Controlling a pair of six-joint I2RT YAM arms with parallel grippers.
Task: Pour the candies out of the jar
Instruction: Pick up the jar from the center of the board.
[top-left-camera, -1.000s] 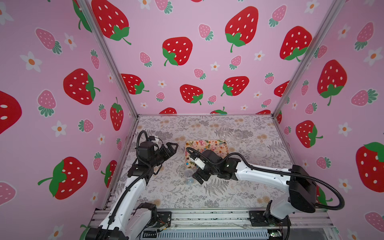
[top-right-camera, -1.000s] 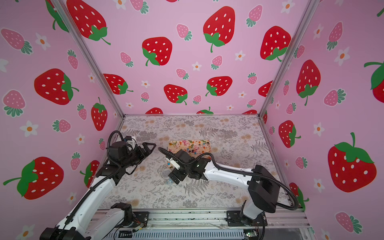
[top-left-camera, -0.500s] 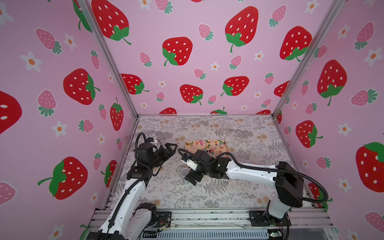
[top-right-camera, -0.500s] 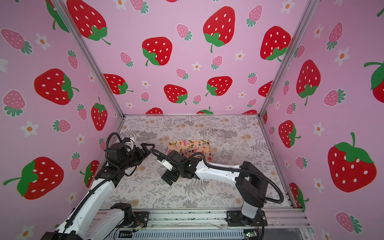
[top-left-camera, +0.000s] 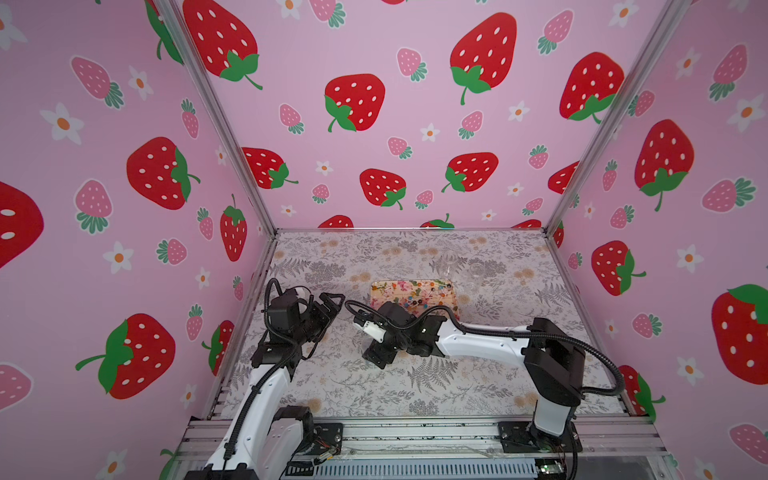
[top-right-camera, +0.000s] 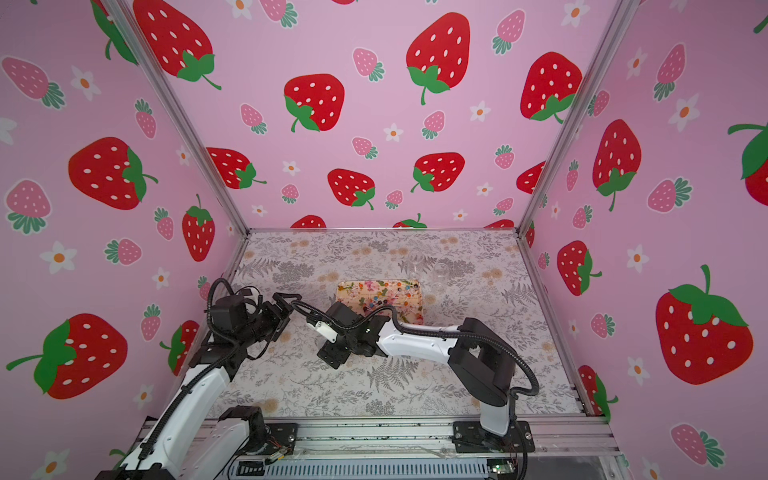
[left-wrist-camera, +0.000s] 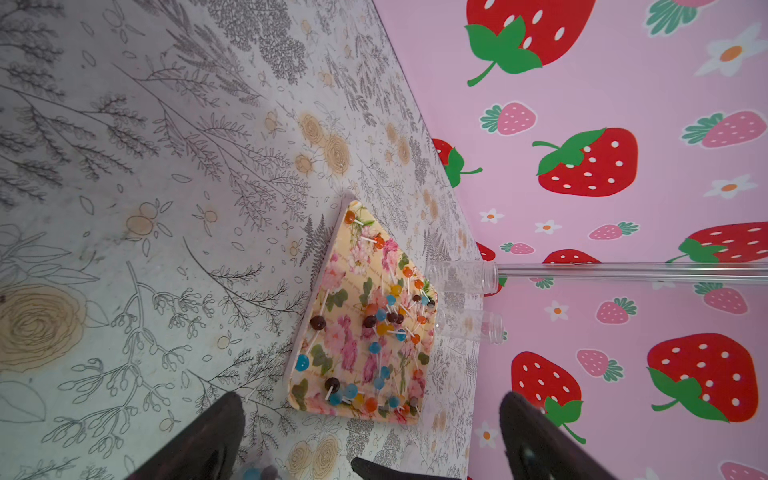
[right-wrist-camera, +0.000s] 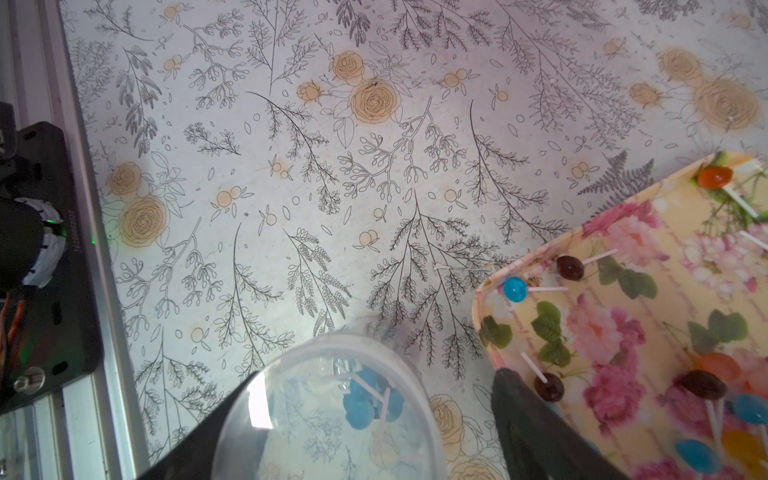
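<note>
Nearest, metal rail (top-left-camera: 415, 432), then grey fern-and-rose table cover (top-left-camera: 415, 386). Above it, wide-spread, empty left gripper (top-left-camera: 333, 301). Right gripper (right-wrist-camera: 374, 395) fingers astride clear jar (right-wrist-camera: 316, 415) with a gap beside one finger, a few blue candies (right-wrist-camera: 361, 403) inside. Beyond, most candies strewn over floral tray (left-wrist-camera: 328, 254), two empty jars (left-wrist-camera: 465, 276) behind. All round, pink strawberry walls (top-left-camera: 415, 166).

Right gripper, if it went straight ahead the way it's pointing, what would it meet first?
Most likely the clear plastic jar with blue lollipops inside, which sits between the open fingers of the right gripper, right in its line. The leaf-patterned table lies beyond it; depth is hard to judge.
</note>
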